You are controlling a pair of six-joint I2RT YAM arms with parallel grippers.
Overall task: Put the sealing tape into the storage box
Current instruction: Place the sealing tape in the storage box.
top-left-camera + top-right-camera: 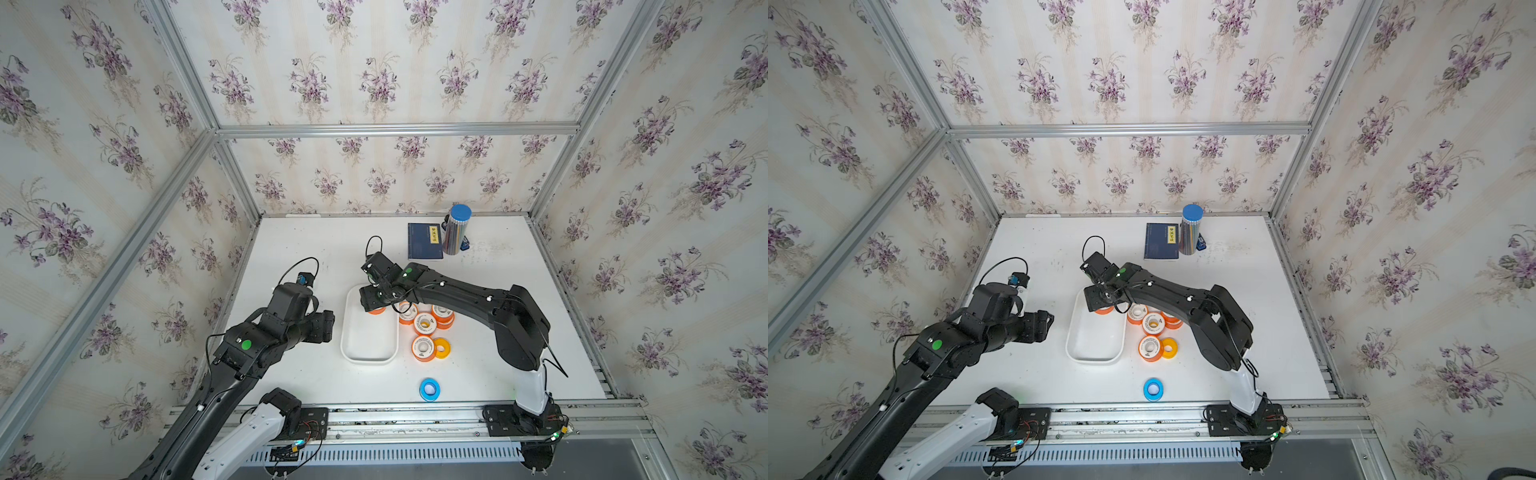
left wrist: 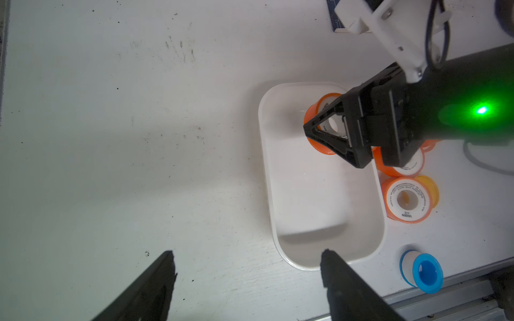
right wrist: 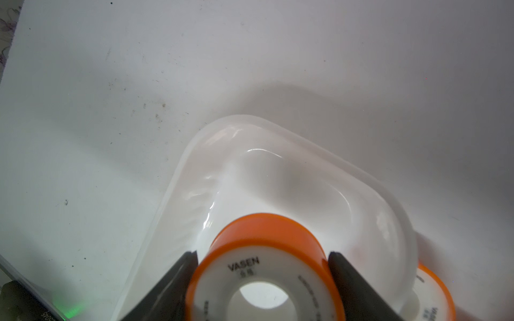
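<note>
Fingers of the right end effector (image 3: 262, 257) pressed against both sides of an orange spool (image 3: 264, 233), gripping it with its white "VASEN" face turned toward the wrist camera. That spool sat within the outline of the storage box (image 1: 368, 338), at the box's far end, as a top view also showed (image 1: 377, 311); whether it touched the box floor could not be told. The rest of the white box was bare. The left end effector (image 2: 247, 253) hung open and empty on the box's left side, its two dark fingers spread wide, one tip over the near rim in the left wrist view. On the desk (image 1: 311, 249) just right of the box lay a tight group of orange spools (image 1: 424, 324). Nearer the robot, another orange one (image 1: 423, 348) touched a yellow spool (image 1: 441, 347). A blue spool (image 1: 429, 389) lay apart, close to the desk's front edge. Toward the back wall, a dark blue booklet (image 1: 424, 241) lay flat beside a silvery cylinder (image 1: 456, 232) with a blue cap.
</note>
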